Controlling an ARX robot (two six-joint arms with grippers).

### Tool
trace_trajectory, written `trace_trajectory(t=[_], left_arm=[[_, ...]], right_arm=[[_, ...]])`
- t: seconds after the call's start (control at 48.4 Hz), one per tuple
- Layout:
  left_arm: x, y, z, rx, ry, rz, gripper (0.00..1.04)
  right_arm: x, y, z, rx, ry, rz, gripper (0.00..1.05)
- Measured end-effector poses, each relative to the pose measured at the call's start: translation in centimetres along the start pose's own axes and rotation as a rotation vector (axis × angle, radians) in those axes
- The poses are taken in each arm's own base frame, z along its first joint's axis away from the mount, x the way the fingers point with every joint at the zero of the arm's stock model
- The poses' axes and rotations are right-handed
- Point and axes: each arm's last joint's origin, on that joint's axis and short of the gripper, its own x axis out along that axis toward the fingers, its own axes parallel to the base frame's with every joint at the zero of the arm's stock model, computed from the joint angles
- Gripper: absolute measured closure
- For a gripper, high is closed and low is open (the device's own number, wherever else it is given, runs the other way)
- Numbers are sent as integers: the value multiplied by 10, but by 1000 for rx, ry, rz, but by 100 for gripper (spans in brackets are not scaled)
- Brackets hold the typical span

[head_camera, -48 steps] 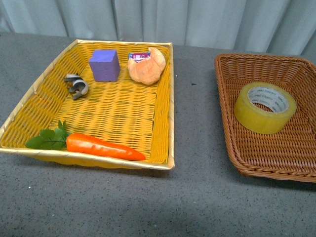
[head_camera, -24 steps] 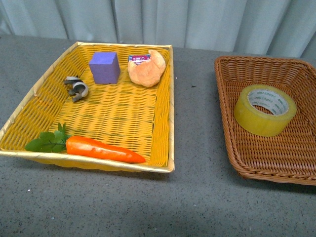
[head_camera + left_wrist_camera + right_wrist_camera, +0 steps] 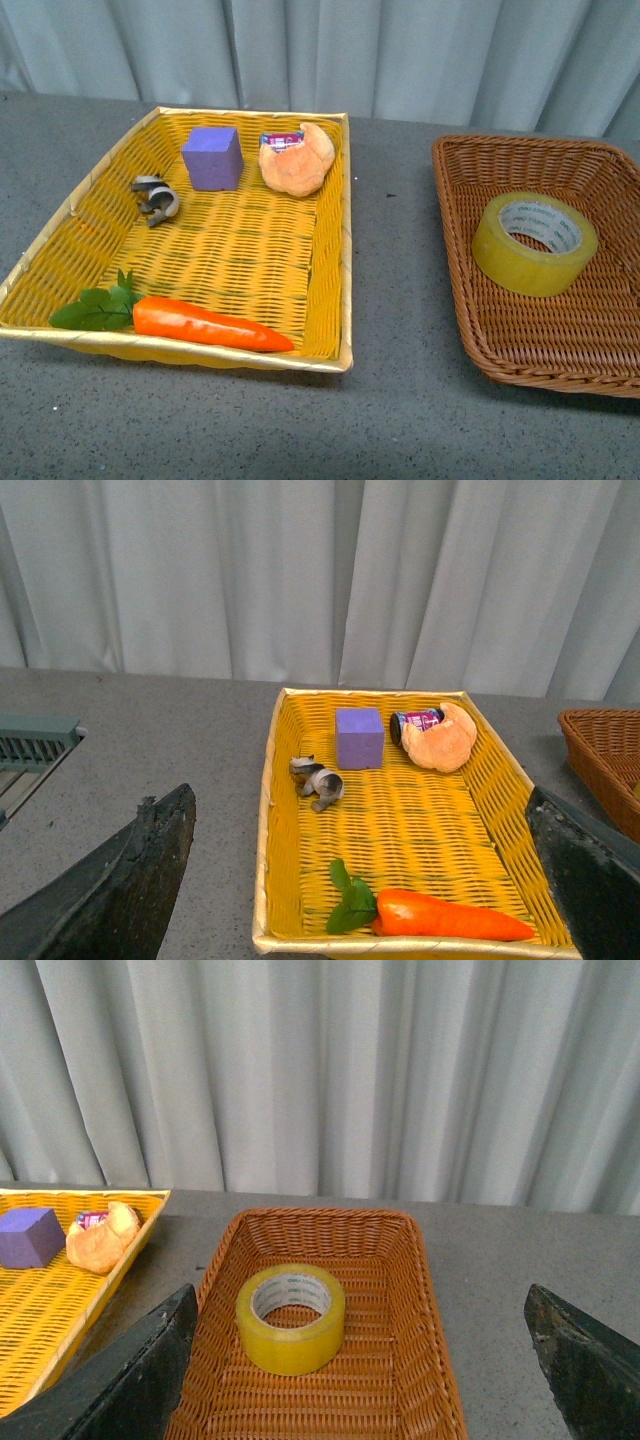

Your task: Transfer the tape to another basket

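The tape [image 3: 535, 243], a wide yellow roll with a white printed core, lies flat in the brown woven basket [image 3: 560, 330] at the right of the table. In the right wrist view the tape [image 3: 291, 1318] sits in the basket [image 3: 385, 1360] just ahead of my right gripper [image 3: 360, 1290]. That gripper is open, its dark fingers [image 3: 140, 1370] wide apart and well short of the roll. My left gripper [image 3: 358, 792] is open too and is held short of the near end of the yellow basket [image 3: 268, 810]. Neither arm shows in the front view.
The yellow basket [image 3: 346, 240] at the left holds a carrot [image 3: 205, 325], a purple cube [image 3: 212, 158], a croissant [image 3: 298, 160] and a small grey clip [image 3: 155, 196]. A strip of grey table [image 3: 395, 260] separates the two baskets. A pale curtain [image 3: 320, 50] hangs behind.
Both baskets and their contents sit a little lower in the front view than before. Nothing has moved relative to anything else.
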Motion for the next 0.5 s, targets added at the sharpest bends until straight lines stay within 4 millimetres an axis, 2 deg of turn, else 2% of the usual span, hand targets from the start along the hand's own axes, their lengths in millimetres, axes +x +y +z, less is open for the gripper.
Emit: trace_trajectory(t=[0.496], left_arm=[[0, 0, 0, 0, 0, 0, 6]], right_arm=[[0, 0, 0, 0, 0, 0, 9]])
